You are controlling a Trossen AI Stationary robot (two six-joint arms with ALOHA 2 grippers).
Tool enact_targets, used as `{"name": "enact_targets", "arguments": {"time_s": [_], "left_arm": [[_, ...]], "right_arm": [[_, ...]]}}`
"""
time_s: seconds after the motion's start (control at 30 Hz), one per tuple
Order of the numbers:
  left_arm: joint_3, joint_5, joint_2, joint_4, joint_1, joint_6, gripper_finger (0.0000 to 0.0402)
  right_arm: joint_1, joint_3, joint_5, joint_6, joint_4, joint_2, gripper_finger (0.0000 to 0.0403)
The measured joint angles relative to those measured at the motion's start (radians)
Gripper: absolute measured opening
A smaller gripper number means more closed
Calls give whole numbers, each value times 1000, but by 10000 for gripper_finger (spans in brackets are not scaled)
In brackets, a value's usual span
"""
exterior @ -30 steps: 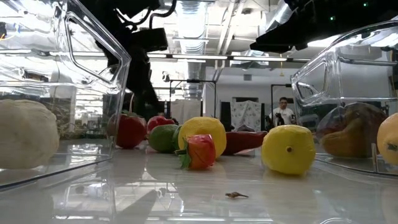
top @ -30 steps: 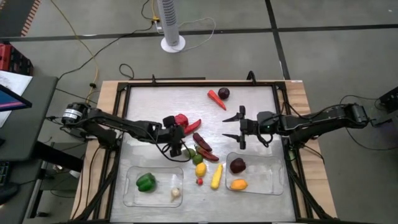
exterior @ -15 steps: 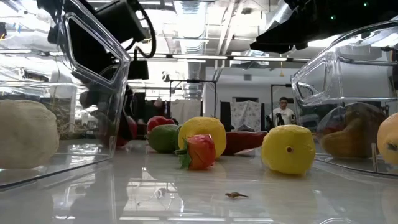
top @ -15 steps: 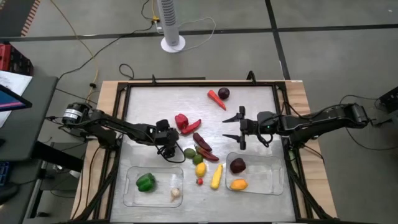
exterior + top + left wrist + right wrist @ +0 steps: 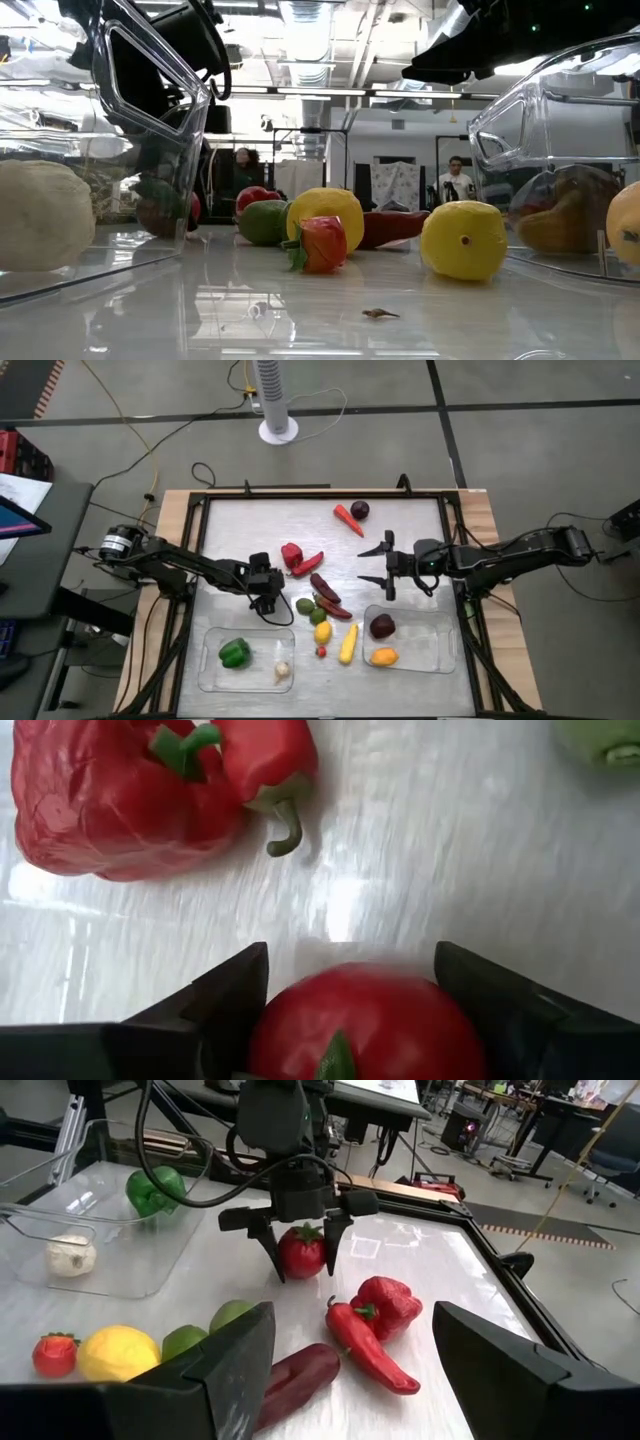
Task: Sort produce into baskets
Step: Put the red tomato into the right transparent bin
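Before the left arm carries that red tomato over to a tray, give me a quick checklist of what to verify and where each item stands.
1. Grip: left gripper has its fingers on both sides of the red tomato: ok.
2. Tomato clear of the red pepper and the red chilli: ok.
3. Tomato lifted off the table: cannot tell.
4. Room in the left tray, which holds only a green pepper and garlic: ok.
5. Right gripper open, parked over the table's right side, out of the path: ok.

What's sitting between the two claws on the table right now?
In the high view, the red pepper and a red chilli lie between the left claw, open around a tomato, and the open right claw.
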State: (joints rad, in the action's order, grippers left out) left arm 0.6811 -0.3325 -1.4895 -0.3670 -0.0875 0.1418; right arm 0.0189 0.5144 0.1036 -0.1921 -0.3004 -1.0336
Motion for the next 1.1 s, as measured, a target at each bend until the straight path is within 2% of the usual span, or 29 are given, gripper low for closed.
{"name": "enact_targets", "arguments": {"time_s": [0.23,0.4,0.6,0.7,0.9,1.1], "left_arm": [[3,3,-1,58,0,-28,256],[83,18,-2,102,0,-80,257],[248,44,-3,106,0,-128,258],[351,47,-43,104,-4,-148,258],[606,104,-234,80,-27,-231,258],[834,195,-393,77,-42,-292,258]], "right_arm": [[0,0,0,0,0,0,297],[-10,0,1,-20,11,15,297],[-44,0,4,-26,23,142,297],[-65,0,4,-21,35,198,297],[-112,1,-31,14,53,253,297],[-159,0,-36,20,173,341,297]]}}
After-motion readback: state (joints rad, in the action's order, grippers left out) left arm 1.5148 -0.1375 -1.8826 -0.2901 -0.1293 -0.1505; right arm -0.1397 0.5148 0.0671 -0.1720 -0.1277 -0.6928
